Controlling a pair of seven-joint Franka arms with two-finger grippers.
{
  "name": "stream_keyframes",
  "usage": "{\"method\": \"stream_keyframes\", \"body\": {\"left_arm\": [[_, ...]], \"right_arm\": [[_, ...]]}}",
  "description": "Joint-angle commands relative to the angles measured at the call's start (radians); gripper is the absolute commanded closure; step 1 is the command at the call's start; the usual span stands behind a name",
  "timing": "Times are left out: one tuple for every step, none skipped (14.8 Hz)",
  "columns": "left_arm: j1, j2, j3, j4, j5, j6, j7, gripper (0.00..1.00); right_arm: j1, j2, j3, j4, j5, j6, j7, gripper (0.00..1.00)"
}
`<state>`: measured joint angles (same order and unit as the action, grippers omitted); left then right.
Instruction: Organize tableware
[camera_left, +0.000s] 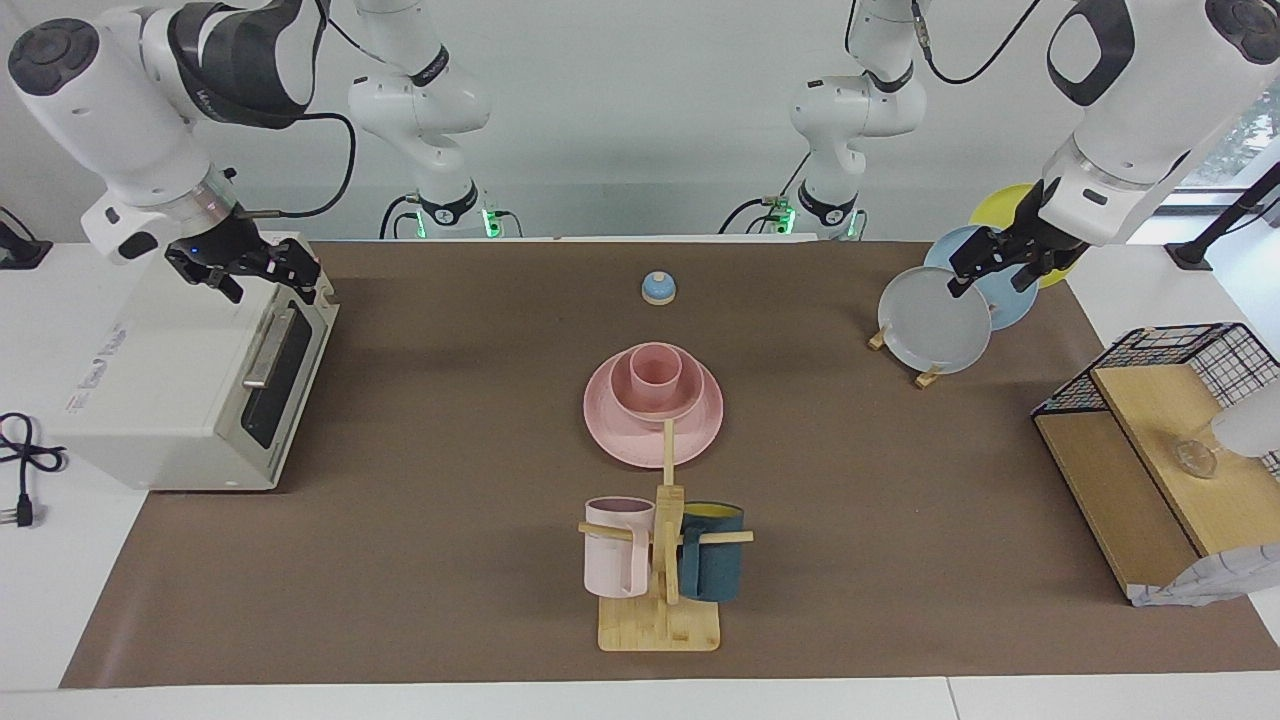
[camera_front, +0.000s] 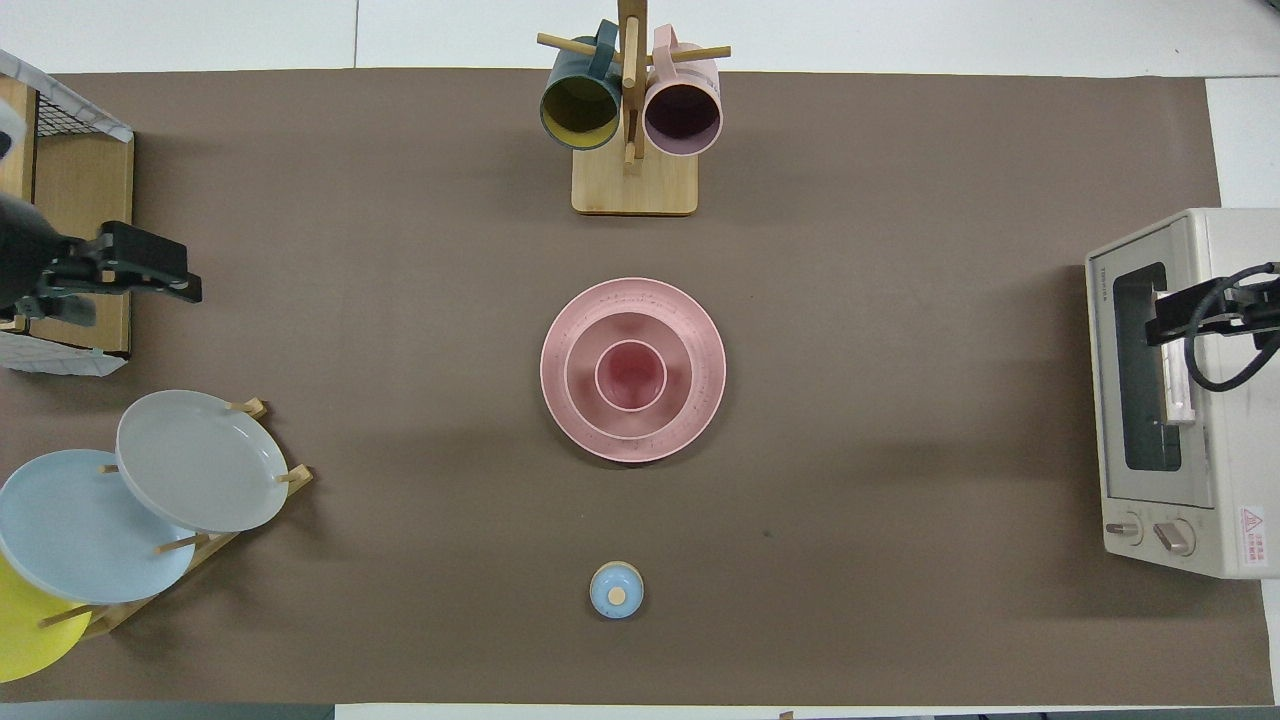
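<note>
The pink plate (camera_left: 700, 432) (camera_front: 703, 400) lies flat at the table's middle. The pink bowl (camera_left: 620, 402) (camera_front: 583, 385) sits on it, and the pink cup (camera_left: 655, 372) (camera_front: 631, 375) stands upright in the bowl. My left gripper (camera_left: 992, 280) (camera_front: 150, 268) hangs open and empty in the air near the plate rack at the left arm's end. My right gripper (camera_left: 268, 290) (camera_front: 1195, 315) hangs open and empty over the toaster oven at the right arm's end. Both are well away from the pink stack.
A mug tree (camera_left: 660, 600) with a pale pink mug (camera_left: 615, 550) and a dark blue mug (camera_left: 712, 565) stands farther from the robots than the stack. A small blue knobbed dome (camera_left: 658, 288) lies nearer. The toaster oven (camera_left: 190, 400), the plate rack (camera_left: 935, 320) and a wire-and-wood shelf (camera_left: 1150, 450) line the ends.
</note>
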<state>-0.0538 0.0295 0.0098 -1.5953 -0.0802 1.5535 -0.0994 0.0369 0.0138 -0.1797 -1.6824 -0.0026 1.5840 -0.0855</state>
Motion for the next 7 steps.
{"method": "stream_keyframes", "body": {"left_arm": [[-0.018, -0.036, -0.019, -0.055, 0.049, 0.054, 0.003, 0.0], [-0.018, -0.033, -0.019, -0.034, 0.051, 0.05, 0.003, 0.0], [-0.02, -0.031, -0.019, -0.022, 0.051, 0.037, 0.001, 0.0], [-0.024, -0.039, -0.019, -0.018, 0.051, 0.022, -0.006, 0.0], [-0.049, -0.043, -0.011, -0.015, 0.05, -0.004, -0.009, 0.0], [-0.063, -0.052, 0.002, -0.008, 0.051, -0.044, -0.011, 0.0], [-0.066, -0.065, 0.001, 0.0, 0.069, -0.079, -0.014, 0.0]], "right_arm": [[-0.002, -0.029, 0.013, 0.007, -0.002, -0.018, -0.022, 0.0], [-0.002, -0.032, 0.013, 0.007, -0.002, -0.019, -0.022, 0.0], [-0.002, -0.034, 0.014, 0.007, -0.002, -0.016, -0.02, 0.0], [0.0, -0.034, 0.014, 0.009, -0.002, -0.009, -0.02, 0.0], [0.0, -0.035, 0.016, 0.009, 0.0, -0.01, -0.02, 0.0], [0.0, -0.043, 0.025, 0.009, 0.0, -0.013, -0.02, 0.0], [0.0, -0.046, 0.028, 0.007, 0.001, -0.018, -0.02, 0.0]]}}
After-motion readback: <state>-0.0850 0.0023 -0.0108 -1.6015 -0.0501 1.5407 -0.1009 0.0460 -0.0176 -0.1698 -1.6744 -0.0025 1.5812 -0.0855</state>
